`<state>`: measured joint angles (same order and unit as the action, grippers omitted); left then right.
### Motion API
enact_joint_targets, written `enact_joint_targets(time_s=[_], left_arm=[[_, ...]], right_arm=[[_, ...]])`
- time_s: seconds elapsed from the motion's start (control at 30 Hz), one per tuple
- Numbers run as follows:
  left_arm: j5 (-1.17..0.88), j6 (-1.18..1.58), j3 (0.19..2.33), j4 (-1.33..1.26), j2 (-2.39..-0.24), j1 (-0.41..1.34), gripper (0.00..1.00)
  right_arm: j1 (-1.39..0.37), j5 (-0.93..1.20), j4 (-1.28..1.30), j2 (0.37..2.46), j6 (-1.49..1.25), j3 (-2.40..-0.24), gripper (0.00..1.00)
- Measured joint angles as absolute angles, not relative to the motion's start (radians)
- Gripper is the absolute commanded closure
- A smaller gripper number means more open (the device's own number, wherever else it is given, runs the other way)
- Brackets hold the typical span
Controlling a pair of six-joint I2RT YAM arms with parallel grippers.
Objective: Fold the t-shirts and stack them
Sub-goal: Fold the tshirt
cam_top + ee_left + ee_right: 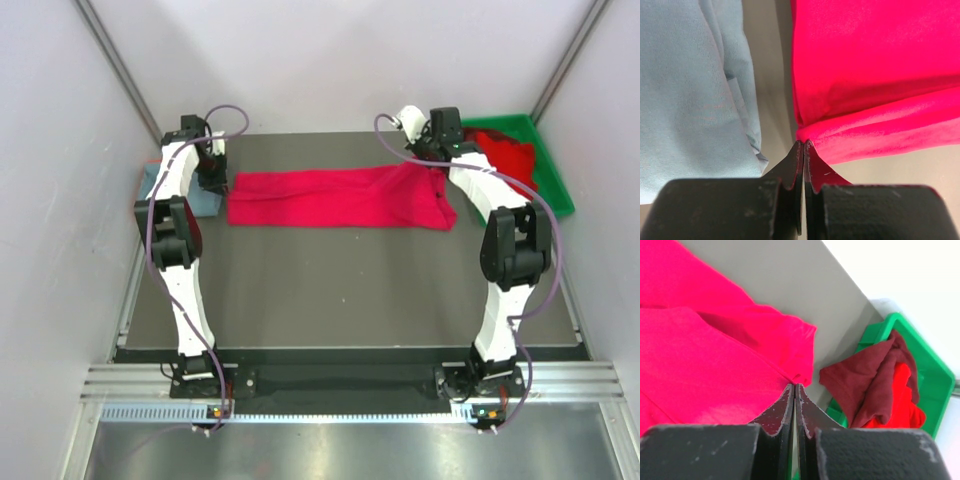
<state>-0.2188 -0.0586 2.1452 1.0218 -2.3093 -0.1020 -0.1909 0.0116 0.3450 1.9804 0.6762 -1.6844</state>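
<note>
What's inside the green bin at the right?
A dark red t-shirt, spilling over the rim, lies atop a bright red t-shirt. The green bin's floor and anything underneath are covered.

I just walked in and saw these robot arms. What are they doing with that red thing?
They are folding t-shirts. The left gripper and the right gripper each pinch one end of a red t-shirt, which lies as a long strip across the far side of the table. A grey-blue t-shirt lies beside the left arm. More shirts wait in the green bin.
</note>
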Motion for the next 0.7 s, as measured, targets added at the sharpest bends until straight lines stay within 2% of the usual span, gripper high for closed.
enact_joint_targets(time_s=[0.23,0.27,0.3,0.33,0.4,0.43,0.53,0.7], left_arm=[[-0.202,-0.054,2.172,1.011,-2.343,-0.101,1.0],[-0.198,-0.054,2.177,1.009,-2.354,-0.101,0.97],[-0.192,-0.055,2.181,1.006,-2.366,-0.099,0.89],[-0.185,-0.057,2.183,1.002,-2.379,-0.096,0.67],[-0.16,-0.057,2.185,0.997,-2.4,-0.089,0.54],[-0.14,-0.05,2.185,0.996,-2.41,-0.084,0.42],[-0.104,-0.043,2.185,0.995,-2.415,-0.068,0.39],[-0.073,-0.043,2.188,0.995,-2.389,-0.049,0.38]], right_arm=[[-0.191,-0.01,0.32,2.057,0.677,-1.753,1.0],[-0.191,-0.015,0.319,2.075,0.679,-1.761,1.0],[-0.191,-0.019,0.321,2.093,0.68,-1.77,1.0],[-0.191,-0.028,0.323,2.119,0.681,-1.783,0.97],[-0.191,-0.047,0.324,2.165,0.681,-1.806,0.81],[-0.191,-0.067,0.323,2.194,0.688,-1.809,0.65],[-0.192,-0.109,0.329,2.215,0.676,-1.802,0.52],[-0.192,-0.15,0.319,2.184,0.646,-1.787,0.46]])
